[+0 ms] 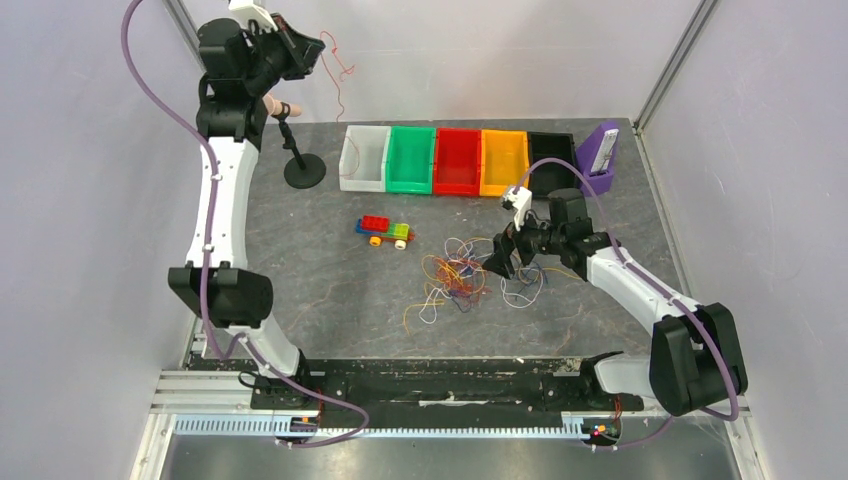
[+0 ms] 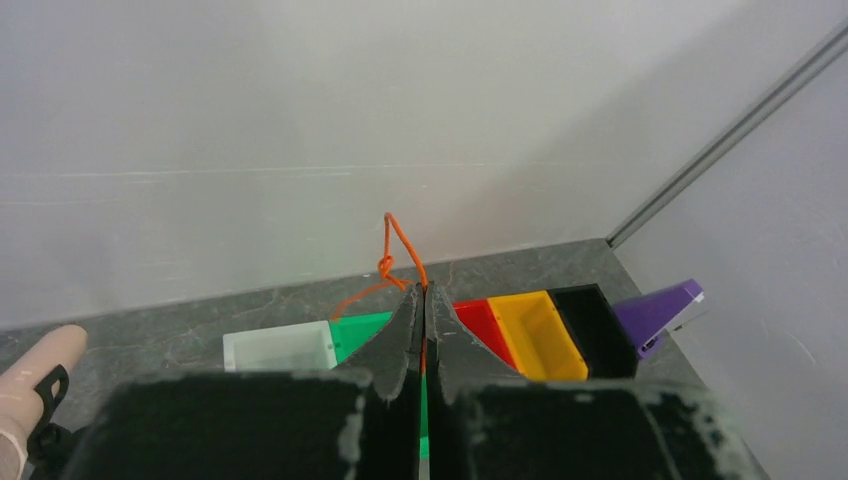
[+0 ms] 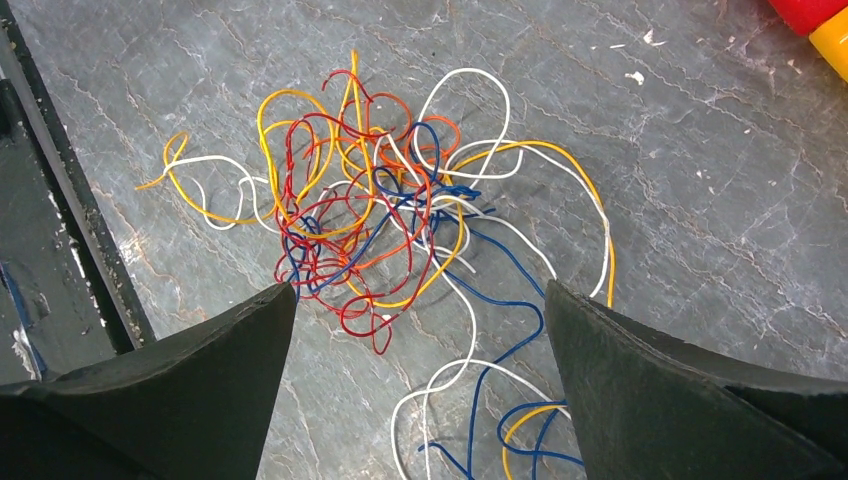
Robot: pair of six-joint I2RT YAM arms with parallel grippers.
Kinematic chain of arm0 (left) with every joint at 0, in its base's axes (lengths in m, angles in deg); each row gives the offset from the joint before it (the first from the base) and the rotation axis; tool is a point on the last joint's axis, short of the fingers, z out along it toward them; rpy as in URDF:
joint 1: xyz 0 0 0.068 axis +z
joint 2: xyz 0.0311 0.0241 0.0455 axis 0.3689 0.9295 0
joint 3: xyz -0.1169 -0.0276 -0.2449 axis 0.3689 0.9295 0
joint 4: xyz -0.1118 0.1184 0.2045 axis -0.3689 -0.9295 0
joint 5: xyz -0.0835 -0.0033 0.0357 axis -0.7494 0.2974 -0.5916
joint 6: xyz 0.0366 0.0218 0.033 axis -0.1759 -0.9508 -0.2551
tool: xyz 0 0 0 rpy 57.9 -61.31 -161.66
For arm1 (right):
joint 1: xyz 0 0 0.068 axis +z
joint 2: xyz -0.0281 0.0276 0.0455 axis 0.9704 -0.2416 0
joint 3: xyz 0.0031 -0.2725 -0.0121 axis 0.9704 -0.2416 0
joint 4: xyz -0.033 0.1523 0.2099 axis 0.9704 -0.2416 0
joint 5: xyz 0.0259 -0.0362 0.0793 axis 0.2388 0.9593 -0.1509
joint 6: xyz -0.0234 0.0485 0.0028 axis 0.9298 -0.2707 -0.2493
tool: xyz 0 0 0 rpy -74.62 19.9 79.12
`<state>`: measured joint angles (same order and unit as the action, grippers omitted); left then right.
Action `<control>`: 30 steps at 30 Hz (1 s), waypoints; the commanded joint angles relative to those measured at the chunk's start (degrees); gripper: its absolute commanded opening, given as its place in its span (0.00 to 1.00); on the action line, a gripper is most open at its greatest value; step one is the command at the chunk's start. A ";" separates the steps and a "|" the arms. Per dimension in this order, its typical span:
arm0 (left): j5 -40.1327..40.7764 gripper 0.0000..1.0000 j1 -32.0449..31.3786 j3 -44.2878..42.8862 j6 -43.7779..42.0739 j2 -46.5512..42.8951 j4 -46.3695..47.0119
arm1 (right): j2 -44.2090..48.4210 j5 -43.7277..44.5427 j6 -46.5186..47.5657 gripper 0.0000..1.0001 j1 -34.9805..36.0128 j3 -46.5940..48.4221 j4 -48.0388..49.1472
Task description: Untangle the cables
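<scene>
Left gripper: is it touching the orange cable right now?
Touching. The left wrist view shows the left gripper shut on the orange cable, which loops out from between its fingertips.

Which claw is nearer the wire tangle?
Right. The right gripper hovers open over the tangle; the left gripper is high by the back wall, pinching one orange wire.

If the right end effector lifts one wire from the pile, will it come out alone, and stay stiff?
Probably not alone: in the tangle the red, blue, orange and white loops cross many times, so neighbours would likely drag along. It would likely be floppy and light: the orange cable pinched by the left end effector droops in loose curls.
</scene>
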<state>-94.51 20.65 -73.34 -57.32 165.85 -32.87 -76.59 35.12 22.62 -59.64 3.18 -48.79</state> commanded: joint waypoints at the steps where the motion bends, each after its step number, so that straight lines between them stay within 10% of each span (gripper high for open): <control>1: 2.35 0.02 -0.06 -5.22 -3.66 3.78 2.88 | 0.94 -0.75 1.11 0.98 -0.73 -0.59 0.33; 17: 7.26 0.02 -4.09 18.67 -8.87 8.43 9.95 | -0.06 -1.30 1.89 0.98 -3.00 -2.70 -0.15; 30: 21.79 0.02 -7.63 12.19 -16.43 22.39 6.31 | -1.89 -1.84 2.00 0.98 -4.24 -3.50 -0.35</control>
<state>-78.82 14.62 -56.73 -68.11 184.41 -26.55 -77.67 34.64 23.89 -63.31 0.32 -50.04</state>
